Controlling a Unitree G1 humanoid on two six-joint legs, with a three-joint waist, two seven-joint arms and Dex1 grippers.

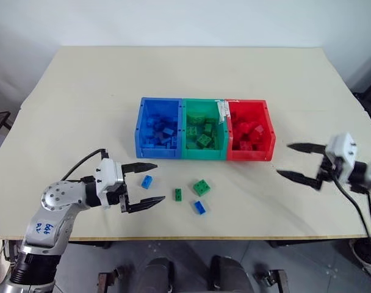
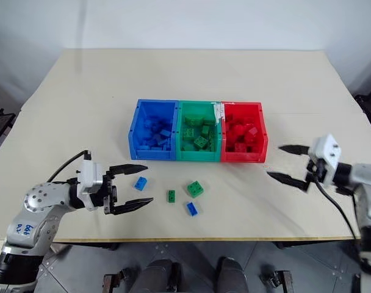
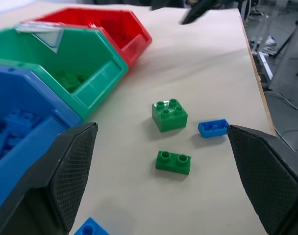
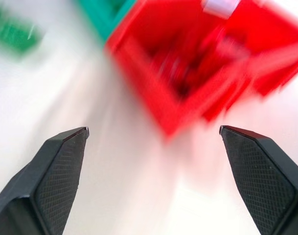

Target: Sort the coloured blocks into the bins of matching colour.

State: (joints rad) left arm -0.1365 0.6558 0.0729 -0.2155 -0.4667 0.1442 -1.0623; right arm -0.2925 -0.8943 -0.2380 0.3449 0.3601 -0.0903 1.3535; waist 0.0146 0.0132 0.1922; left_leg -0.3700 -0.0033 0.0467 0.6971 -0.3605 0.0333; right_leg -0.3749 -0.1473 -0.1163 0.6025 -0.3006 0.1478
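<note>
Three joined bins stand mid-table: blue [image 1: 154, 150], green [image 1: 204, 152] and red [image 1: 250, 152], each holding blocks of its own colour. In front of them lie loose blocks: a blue brick [image 1: 147, 180], a narrow green one [image 1: 178, 195], a square green one [image 1: 201, 187] and another blue one [image 1: 199, 207]. My left gripper [image 1: 160, 182] is open at the front left, level, its fingers either side of the first blue brick [image 3: 90, 228] and nothing held. To the right of the red bin my right gripper [image 1: 284, 159] hangs open and empty above the table.
The table's front edge [image 1: 191, 237] runs close in front of the loose blocks and under both grippers. A white label [image 1: 222, 112] sits on the rim between the green and red bins. Bare tabletop stretches behind the bins and to both sides.
</note>
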